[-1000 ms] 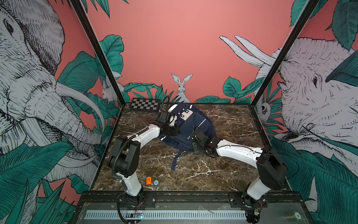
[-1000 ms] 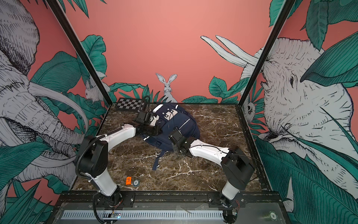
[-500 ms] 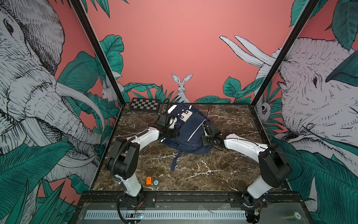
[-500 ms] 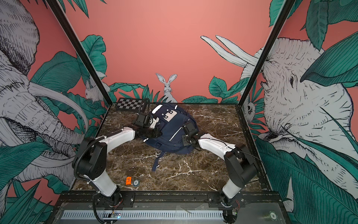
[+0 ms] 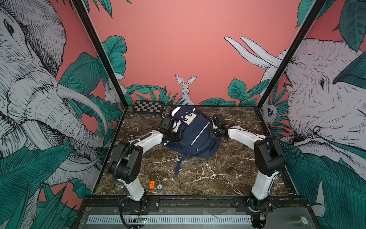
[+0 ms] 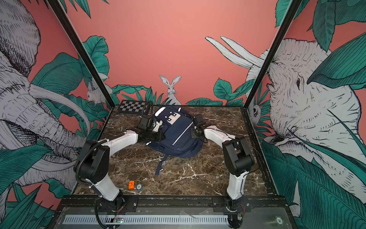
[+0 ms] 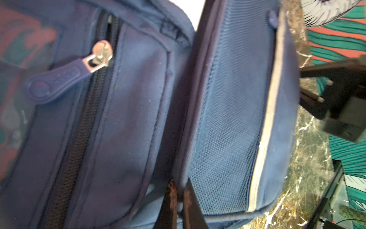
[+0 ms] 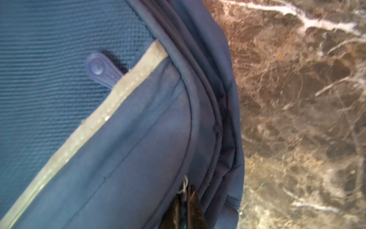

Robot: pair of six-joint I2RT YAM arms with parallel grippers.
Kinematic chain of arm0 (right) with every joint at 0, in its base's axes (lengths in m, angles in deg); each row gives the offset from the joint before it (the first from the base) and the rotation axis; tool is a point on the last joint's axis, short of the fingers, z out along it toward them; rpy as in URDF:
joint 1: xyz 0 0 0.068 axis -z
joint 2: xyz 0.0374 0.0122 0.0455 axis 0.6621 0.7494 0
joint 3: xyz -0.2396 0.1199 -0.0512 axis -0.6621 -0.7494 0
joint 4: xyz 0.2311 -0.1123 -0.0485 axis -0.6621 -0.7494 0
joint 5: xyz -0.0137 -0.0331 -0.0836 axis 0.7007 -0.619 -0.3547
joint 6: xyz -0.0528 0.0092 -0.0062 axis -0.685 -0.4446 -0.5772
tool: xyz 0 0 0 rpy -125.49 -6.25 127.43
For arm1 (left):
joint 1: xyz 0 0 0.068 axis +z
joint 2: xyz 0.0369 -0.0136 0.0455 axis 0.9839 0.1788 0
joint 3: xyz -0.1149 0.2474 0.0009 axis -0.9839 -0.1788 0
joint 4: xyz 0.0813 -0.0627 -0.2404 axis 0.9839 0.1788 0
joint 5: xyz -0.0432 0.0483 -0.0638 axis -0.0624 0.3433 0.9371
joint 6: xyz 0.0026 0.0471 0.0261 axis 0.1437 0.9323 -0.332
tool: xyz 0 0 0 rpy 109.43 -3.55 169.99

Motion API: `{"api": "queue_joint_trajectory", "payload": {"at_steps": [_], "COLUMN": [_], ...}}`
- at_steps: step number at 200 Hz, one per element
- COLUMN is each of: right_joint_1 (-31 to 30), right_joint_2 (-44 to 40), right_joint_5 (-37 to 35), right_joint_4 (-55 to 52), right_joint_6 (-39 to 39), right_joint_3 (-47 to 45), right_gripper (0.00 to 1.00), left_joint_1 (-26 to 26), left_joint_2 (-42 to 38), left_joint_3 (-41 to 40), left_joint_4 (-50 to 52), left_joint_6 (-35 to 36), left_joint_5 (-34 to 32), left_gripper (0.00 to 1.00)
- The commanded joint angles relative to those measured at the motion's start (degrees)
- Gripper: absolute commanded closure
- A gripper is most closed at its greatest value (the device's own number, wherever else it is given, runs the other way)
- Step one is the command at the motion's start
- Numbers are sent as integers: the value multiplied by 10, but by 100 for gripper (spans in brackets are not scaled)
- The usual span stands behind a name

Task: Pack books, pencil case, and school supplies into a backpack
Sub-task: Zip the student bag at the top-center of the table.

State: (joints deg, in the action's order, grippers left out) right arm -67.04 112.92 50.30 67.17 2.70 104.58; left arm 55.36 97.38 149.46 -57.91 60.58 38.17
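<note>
Jaws of left gripper [image 7: 179,200] nearly shut, pinching a piped seam of the backpack [image 5: 195,134] between front pocket and main body. Right gripper [image 8: 184,206] jaws closed tight on a small zip ring [image 8: 185,184] at the bag's side edge. Backpack lies face up on the table [image 5: 208,174], mid-rear. Long axis runs front to back, slightly slanted; white patch [image 5: 188,118] end toward the chessboard [image 5: 148,107], strap [image 5: 179,164] trailing toward the front edge.
</note>
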Motion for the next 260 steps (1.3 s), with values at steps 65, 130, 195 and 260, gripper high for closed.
{"api": "queue_joint_trajectory", "payload": {"at_steps": [65, 130, 195, 260], "right_joint_1": [-128, -249, -250, -245], "right_joint_2": [-216, -130, -105, -95], "right_joint_5": [4, -14, -24, -36], "right_joint_4": [2, 57, 71, 46], "right_joint_6": [121, 184, 170, 149], "right_joint_3": [-228, -190, -167, -142], "right_gripper": [100, 100, 100, 100], "left_joint_1": [13, 17, -5, -66], "left_joint_2": [56, 166, -71, -165], "left_joint_3": [126, 271, 79, -117], "left_joint_4": [105, 102, 88, -76], "left_joint_6": [56, 45, -51, -254], "left_joint_5": [-158, -81, -27, 44], "left_gripper": [88, 74, 35, 34]}}
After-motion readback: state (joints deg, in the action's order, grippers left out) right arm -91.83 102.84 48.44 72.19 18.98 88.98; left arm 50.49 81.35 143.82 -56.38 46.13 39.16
